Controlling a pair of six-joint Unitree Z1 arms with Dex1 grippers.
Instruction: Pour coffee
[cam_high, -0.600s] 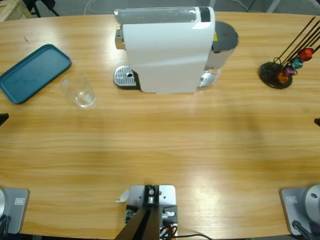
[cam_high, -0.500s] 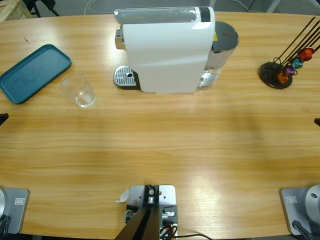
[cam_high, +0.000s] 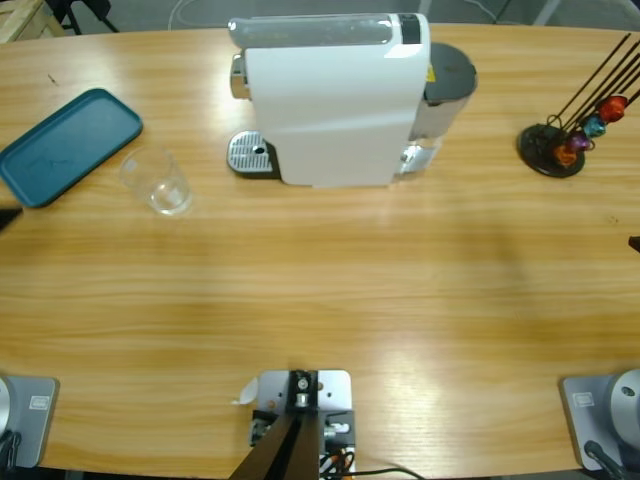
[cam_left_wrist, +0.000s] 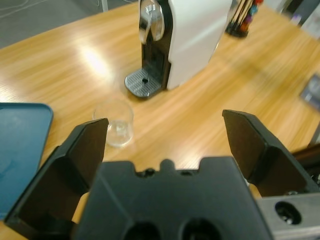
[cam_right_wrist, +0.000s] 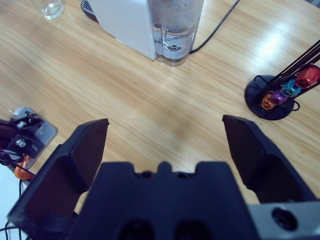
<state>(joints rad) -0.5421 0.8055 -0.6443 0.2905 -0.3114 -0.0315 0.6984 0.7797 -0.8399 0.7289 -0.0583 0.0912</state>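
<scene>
So far both my end effectors are spread wide and grasp nothing. Ahead of my left end effector (cam_left_wrist: 165, 135), slightly to its left, stands the clear round glass tumbler (cam_left_wrist: 114, 122), apart from the coffee machine's (cam_left_wrist: 185, 40) perforated metal drip tray (cam_left_wrist: 143, 83) beyond it. I can make out no coffee in the tumbler or anywhere else. I judge the step is to reach the tumbler: approach low and level, straddle its smooth slippery wall, close gently. My right end effector (cam_right_wrist: 165, 135) faces glossy wooden surface (cam_right_wrist: 125, 95), with the water tank (cam_right_wrist: 175, 30) ahead and the wire capsule stand (cam_right_wrist: 277, 97) off to the right
</scene>
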